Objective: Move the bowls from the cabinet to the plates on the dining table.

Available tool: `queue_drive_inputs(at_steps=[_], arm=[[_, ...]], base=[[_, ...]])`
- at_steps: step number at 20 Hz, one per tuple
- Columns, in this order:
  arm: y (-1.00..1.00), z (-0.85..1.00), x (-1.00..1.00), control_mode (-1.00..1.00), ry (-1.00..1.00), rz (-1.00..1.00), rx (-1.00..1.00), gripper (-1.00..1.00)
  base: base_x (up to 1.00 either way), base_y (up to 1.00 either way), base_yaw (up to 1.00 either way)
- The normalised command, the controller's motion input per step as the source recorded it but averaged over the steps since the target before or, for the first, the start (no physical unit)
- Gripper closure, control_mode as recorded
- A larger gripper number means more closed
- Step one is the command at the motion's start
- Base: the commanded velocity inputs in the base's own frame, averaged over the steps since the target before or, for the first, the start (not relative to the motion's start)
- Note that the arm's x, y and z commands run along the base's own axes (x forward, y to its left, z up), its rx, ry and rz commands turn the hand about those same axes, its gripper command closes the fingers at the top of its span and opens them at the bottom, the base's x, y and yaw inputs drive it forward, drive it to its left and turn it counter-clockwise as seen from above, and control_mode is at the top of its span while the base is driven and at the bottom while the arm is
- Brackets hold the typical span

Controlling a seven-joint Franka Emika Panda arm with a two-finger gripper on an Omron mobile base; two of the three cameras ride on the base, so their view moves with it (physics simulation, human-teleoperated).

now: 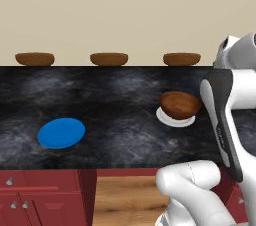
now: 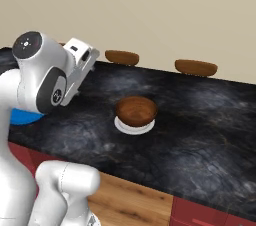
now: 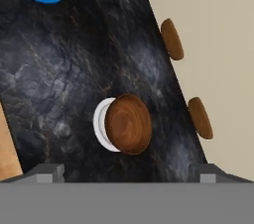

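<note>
My pincer (image 3: 127, 174) is spread open, empty. The brown bowl (image 3: 128, 124), frame centre, sits on the white plate (image 3: 100, 124); rigid, glossy, likely slippery: grasp by rim.

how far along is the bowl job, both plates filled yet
About halfway, by the look of it. Done: the dark brown bowl sits on the white plate on the dining table. In hand: nothing; the hand is open and empty above that bowl. Left: the blue plate is bare, so a second bowl is yet to be brought to it.
</note>
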Motion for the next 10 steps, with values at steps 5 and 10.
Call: queue_drive_inputs(at_steps=[5, 10], arm=[[0.00, 0.00, -0.16, -1.00, -0.16, 0.00, 0.00, -1.00], [0.00, 0.00, -0.26, -1.00, -0.21, 0.00, 0.01, -1.00]], base=[[0.00, 0.00, 0.00], [0.00, 0.00, 0.00]])
